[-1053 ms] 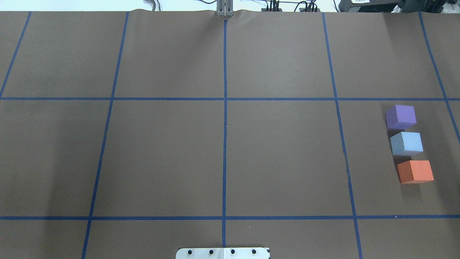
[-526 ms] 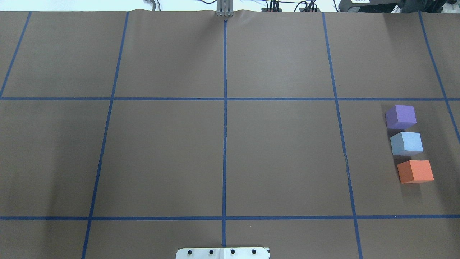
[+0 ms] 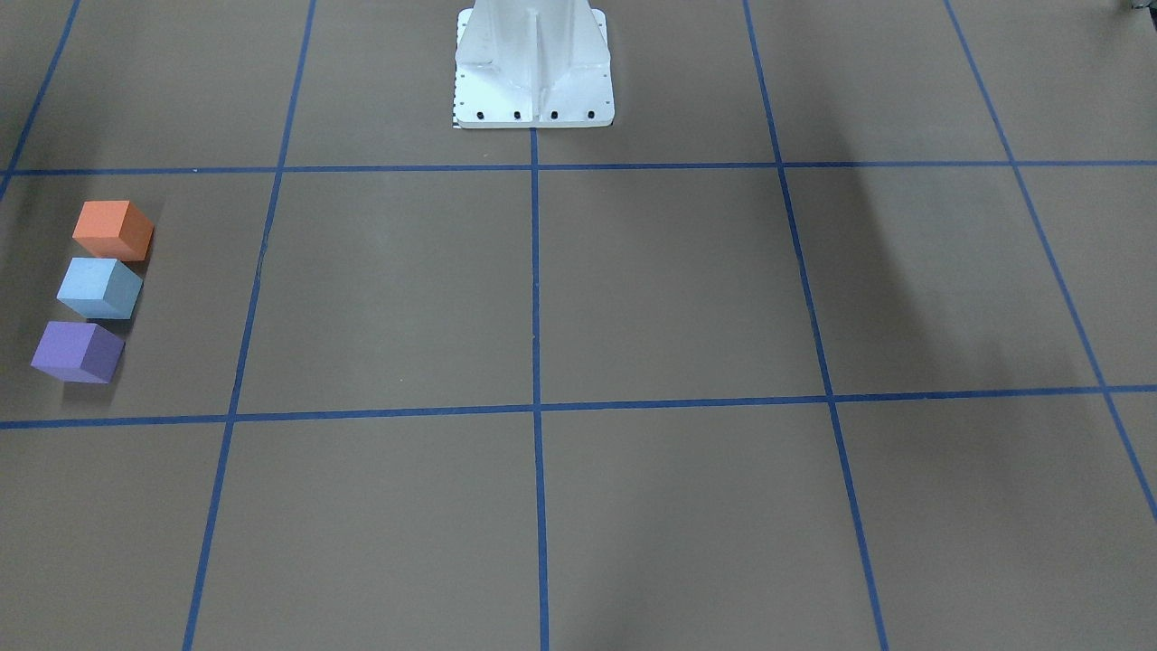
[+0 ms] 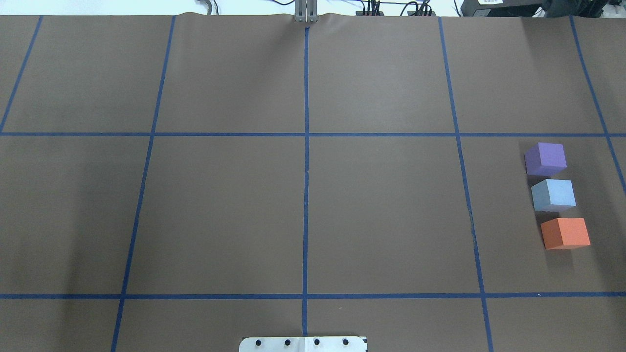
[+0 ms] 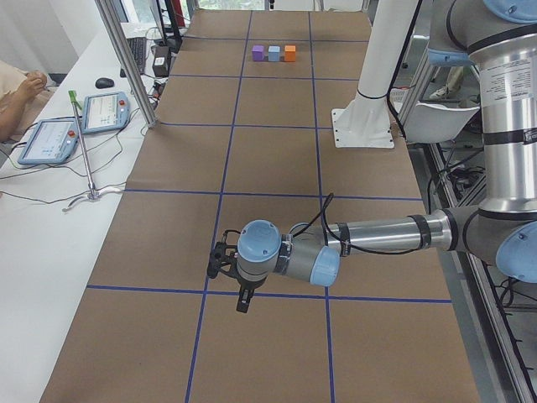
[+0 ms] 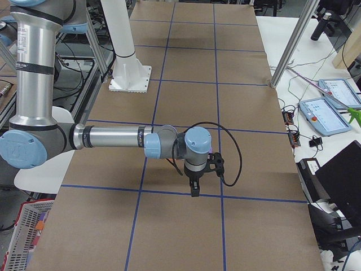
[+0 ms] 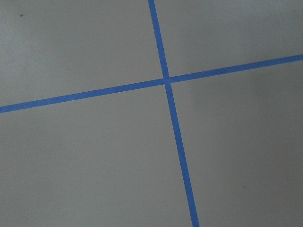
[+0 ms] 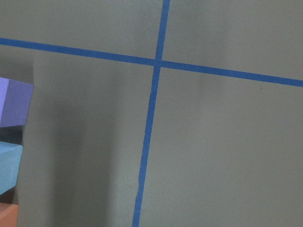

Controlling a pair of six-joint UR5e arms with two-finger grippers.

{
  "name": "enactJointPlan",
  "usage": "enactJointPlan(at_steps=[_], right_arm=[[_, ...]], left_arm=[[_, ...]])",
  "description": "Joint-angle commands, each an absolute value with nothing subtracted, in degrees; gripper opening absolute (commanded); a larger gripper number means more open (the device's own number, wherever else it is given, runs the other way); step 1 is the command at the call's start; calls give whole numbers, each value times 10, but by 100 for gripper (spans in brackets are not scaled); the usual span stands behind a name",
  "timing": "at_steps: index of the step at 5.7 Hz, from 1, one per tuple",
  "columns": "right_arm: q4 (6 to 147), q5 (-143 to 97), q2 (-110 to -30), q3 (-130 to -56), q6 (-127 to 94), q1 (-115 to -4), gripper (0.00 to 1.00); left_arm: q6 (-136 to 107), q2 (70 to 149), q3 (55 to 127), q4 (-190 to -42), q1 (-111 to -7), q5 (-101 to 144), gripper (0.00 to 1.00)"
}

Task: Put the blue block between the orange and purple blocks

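Note:
The blue block (image 4: 553, 194) sits on the brown table between the purple block (image 4: 546, 158) and the orange block (image 4: 565, 233), in one row at the table's right end. The front-facing view shows the same row: orange (image 3: 112, 230), blue (image 3: 99, 287), purple (image 3: 78, 351). The right wrist view catches their edges at its left border, purple (image 8: 14, 104) topmost. My left gripper (image 5: 242, 300) hangs above the table's left end, far from the blocks. My right gripper (image 6: 194, 189) hangs above the right end. I cannot tell whether either is open or shut.
The white robot base (image 3: 533, 72) stands at the table's middle near edge (image 4: 303, 343). Blue tape lines divide the brown table into squares. A side table with tablets (image 5: 75, 126) and a metal post (image 5: 126, 59) lies beyond the far edge.

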State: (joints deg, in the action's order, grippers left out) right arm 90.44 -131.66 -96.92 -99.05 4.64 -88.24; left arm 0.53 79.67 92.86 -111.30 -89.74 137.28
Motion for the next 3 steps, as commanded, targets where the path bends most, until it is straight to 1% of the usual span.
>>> enactJointPlan(at_steps=[1,3], right_arm=[[904,-1317,-969,-991,47,-882,100],[901,-1317,-969,-991,47,-882,100]], left_arm=[[5,797,931,-1115,-897,1374,100],[5,797,926,-1142,-896,1373,100]])
